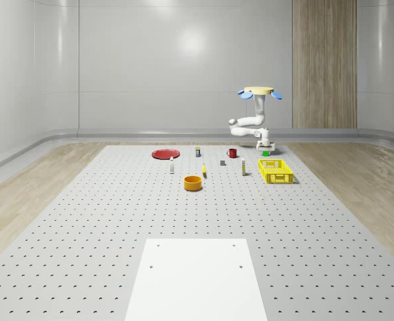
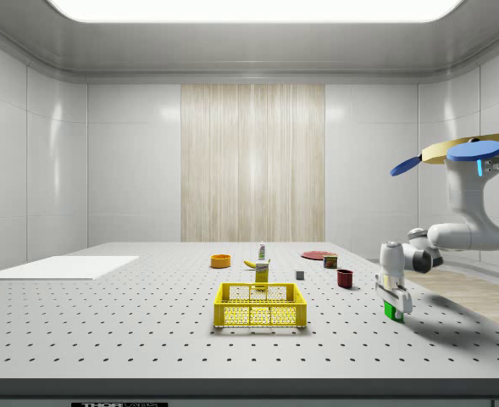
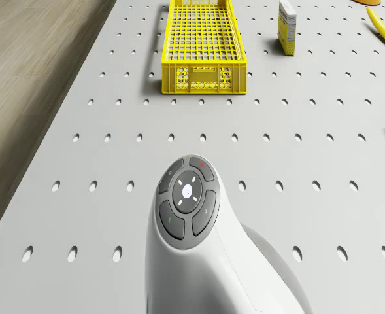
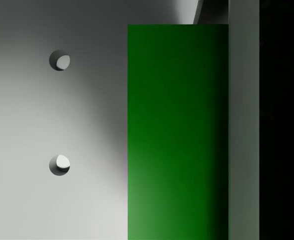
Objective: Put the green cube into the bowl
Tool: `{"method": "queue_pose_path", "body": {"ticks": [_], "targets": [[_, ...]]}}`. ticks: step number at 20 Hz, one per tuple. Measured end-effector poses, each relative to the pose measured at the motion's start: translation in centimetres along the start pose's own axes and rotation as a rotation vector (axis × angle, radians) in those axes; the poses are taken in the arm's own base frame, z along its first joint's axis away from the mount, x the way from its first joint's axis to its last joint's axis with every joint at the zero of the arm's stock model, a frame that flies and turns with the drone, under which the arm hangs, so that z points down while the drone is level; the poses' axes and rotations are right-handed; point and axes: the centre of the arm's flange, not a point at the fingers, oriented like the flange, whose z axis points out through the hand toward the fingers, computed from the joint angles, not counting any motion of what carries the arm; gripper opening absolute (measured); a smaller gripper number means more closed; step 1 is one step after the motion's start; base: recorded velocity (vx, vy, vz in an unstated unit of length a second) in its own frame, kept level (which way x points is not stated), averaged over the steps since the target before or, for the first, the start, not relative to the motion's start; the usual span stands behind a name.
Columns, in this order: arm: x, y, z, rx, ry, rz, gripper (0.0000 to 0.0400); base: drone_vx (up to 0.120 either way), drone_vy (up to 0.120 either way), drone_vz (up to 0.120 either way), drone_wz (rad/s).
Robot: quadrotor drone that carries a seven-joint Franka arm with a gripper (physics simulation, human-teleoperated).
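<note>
Counter [image 1: 83, 221] of pale perforated board stands in the middle of the room, with a blank white sheet [image 1: 197, 277] lying at its near edge in the whole-scene view. Going from that view's left to right along the far rows: a red plate [image 1: 164, 154] lies flat, a small white bottle [image 1: 172, 166] stands just in front of it, and the orange bowl [image 1: 193, 182] sits nearer the camera, well apart from the robot. Beside the bowl lies a yellow banana [image 1: 204, 171], and behind it stands a small can [image 1: 198, 152]. Further right come a grey block [image 1: 223, 162], a red mug [image 1: 232, 153], a small carton [image 1: 243, 170], and then a yellow basket [image 1: 275, 171] of open mesh.

Behind the basket hovers the drone [image 1: 259, 91], its tan body and blue rotors above the far right part of the counter. The white arm [image 1: 250, 124] hangs from it and bends down to the pincer [image 1: 266, 148], which is low over the board. The green cube [image 1: 266, 154] sits at the pincer's tip, just behind the basket's far end. In the side view the cube [image 2: 390, 310] is at the fingertips, at or just above the board; I cannot tell which. In the wrist view the cube [image 4: 177, 132] lies against one grey finger [image 4: 243, 125]. Whether the pincer is spread or pinching the cube I cannot tell.
</note>
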Motion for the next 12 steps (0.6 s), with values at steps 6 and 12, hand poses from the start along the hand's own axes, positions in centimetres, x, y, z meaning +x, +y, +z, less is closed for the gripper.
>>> {"method": "queue_pose_path", "body": {"ticks": [6,12], "targets": [[0.0,0.0,-1.1,0.0,0.0,0.0,0.0257,0.0,0.0,0.013,0.0],[0.0,0.0,-2.9,0.001,-0.001,-0.001,0.025,0.08,-0.08,0.12,0.0]]}}
